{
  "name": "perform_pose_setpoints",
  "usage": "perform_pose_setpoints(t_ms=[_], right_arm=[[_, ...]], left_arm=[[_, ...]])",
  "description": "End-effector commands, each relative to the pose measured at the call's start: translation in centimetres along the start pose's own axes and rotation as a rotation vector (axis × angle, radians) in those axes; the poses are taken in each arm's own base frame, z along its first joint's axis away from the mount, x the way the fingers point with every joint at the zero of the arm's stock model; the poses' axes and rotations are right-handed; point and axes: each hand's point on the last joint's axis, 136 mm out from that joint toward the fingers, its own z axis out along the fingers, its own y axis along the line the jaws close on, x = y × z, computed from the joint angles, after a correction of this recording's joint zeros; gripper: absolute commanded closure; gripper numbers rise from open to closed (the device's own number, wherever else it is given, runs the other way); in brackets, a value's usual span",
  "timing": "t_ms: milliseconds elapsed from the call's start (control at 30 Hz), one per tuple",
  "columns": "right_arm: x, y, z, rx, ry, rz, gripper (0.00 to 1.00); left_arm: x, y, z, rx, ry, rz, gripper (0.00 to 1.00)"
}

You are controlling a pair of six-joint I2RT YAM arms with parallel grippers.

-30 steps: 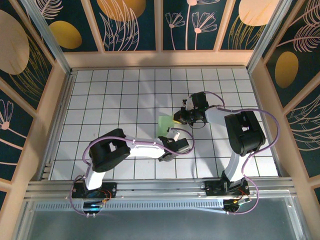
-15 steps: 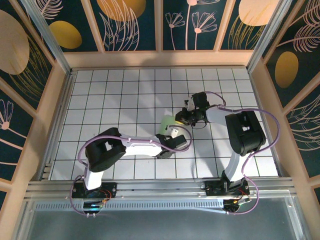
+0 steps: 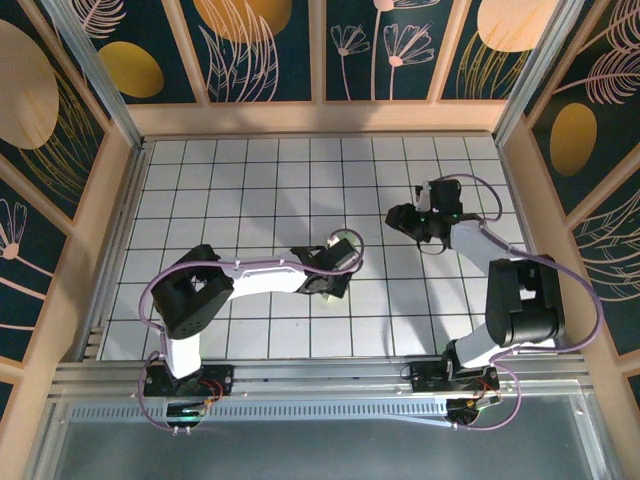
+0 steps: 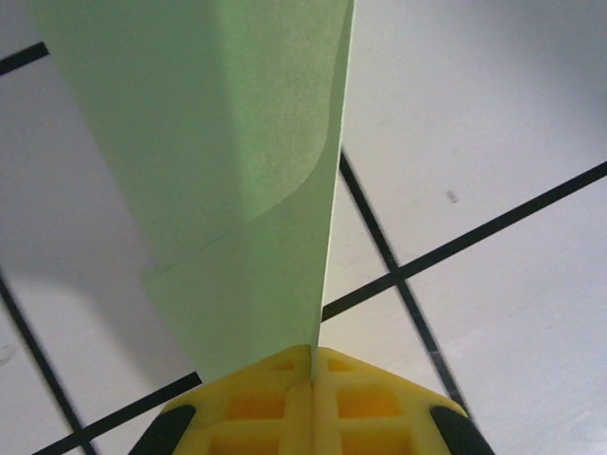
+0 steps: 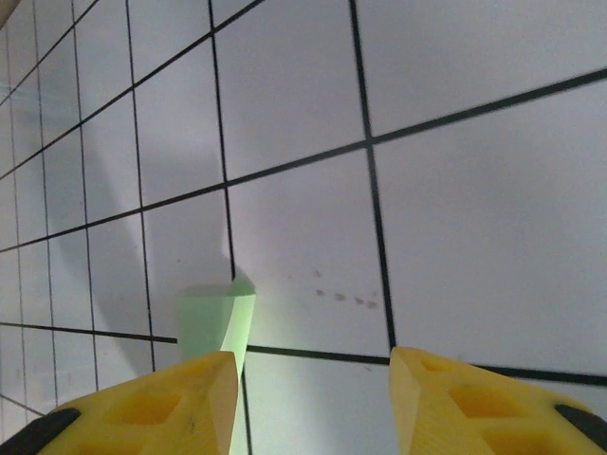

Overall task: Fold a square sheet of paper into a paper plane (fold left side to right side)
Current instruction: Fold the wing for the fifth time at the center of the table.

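Right arm's swung off to the right since a sec ago; my right fingers (image 5: 422, 379) stand apart, empty. My left fingers (image 4: 313, 379) are together, clamped on the sheet of paper (image 4: 237, 171) mid table (image 3: 200, 190), long axis straight ahead. L arm's nearer; sheet's left of R.

We read this as a robotics lab cell: a white gridded tabletop (image 3: 220, 180) walled by wood-framed panels (image 3: 260, 50) printed with leaves and gold ovals (a stage-set look), and an aluminium rail (image 3: 320, 378) at its near edge bearing the cabled left arm (image 3: 260, 278) and right arm (image 3: 520, 310).
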Motion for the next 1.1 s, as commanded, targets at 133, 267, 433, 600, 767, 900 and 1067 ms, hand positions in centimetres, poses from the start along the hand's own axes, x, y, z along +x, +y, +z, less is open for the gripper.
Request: perform_pose_setpoints(t_ms=[133,267,433,600,767,900,1067], right_arm=[[2.6,-1.3,-0.1,0.015,0.032,-0.034,0.52],[3.8,-1.0,0.0,-0.037,0.047,-0.026,0.52],[4.9,-0.1,0.3,-0.107,0.059,-0.014,0.52],[5.7,0.8,1.0,-0.138,0.086,-0.017,0.53],[6.4,2.3,1.8,-0.177,0.101,-0.016,0.54],[6.6,3.3,2.2,-0.202,0.104,-0.004,0.56],[7.2,4.4,3.1,-0.219,0.119,0.015,0.58]], left_arm=[[-1.5,-1.6,-0.9,0.303,-0.011,-0.201,1.0],[-1.4,-1.3,-1.0,0.416,-0.013,-0.302,1.0],[-2.0,-1.4,-1.7,0.543,-0.049,-0.392,1.0],[-1.9,-1.8,-1.9,0.651,-0.043,-0.462,1.0],[-1.6,-2.1,-1.6,0.713,-0.028,-0.517,1.0],[-1.6,-2.2,-1.5,0.747,-0.033,-0.543,1.0],[-1.4,-2.1,-1.3,0.769,-0.041,-0.57,1.0]])
